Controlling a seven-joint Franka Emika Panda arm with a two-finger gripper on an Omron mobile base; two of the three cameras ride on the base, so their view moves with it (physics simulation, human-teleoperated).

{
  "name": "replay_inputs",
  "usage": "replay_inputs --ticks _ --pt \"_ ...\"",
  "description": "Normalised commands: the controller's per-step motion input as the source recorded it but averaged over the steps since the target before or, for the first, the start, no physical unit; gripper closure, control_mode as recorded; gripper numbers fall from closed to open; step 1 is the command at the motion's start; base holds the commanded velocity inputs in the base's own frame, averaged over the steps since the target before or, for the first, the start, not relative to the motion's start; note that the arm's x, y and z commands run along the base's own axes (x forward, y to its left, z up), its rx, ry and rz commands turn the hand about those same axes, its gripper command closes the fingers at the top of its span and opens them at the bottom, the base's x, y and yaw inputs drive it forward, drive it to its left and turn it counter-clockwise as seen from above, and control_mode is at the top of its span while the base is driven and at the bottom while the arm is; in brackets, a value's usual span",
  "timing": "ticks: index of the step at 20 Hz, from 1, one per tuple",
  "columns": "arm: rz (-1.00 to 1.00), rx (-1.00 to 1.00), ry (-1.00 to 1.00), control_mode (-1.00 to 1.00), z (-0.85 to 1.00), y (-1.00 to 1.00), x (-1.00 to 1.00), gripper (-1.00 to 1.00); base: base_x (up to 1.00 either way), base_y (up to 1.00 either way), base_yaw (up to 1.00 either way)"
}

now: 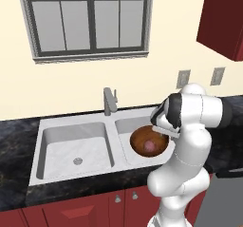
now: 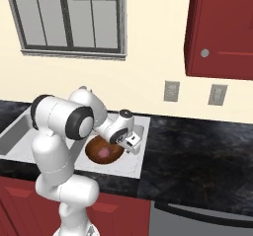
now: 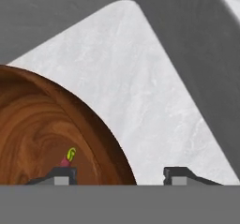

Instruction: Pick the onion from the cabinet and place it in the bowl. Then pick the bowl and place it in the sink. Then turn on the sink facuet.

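Claw (image 3: 121, 175) low in the right basin, tips spread apart, one over the bowl's (image 3: 42, 124) inside, the other over bare basin floor; the bowl's rim runs between them, nothing gripped. From the right base view the claw (image 2: 132, 142) sits at the bowl's (image 2: 104, 151) right edge. Bowl stands upright on the floor of the sink's (image 1: 71, 147) right basin. Onion (image 1: 150, 146) lies inside the bowl, a pink ball near its middle; the hand view catches just a red bit with a yellow-green tip. Faucet (image 1: 109, 100) stands behind the divider between the basins, well apart from the claw. Dark surface (image 2: 197, 156) surrounds the sink. Cabinet (image 2: 222, 30) hangs up on the wall to the right, door closed, pale knob showing.
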Motion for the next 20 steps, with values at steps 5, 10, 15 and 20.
replay_inputs --ticks 5,10,15,20 --pt "0.09 0.0 0.0 -1.0 0.14 0.0 0.0 -1.0 0.0 0.0 0.0" --pt "0.02 0.0 0.0 -1.0 0.95 0.0 -0.01 -1.0 0.0 0.0 0.0" --pt "0.01 0.0 0.0 -1.0 0.86 0.01 -0.19 -1.0 0.0 0.0 0.0" --pt "0.06 0.0 0.04 -1.0 0.31 0.12 -0.21 -1.0 0.0 0.0 0.0"
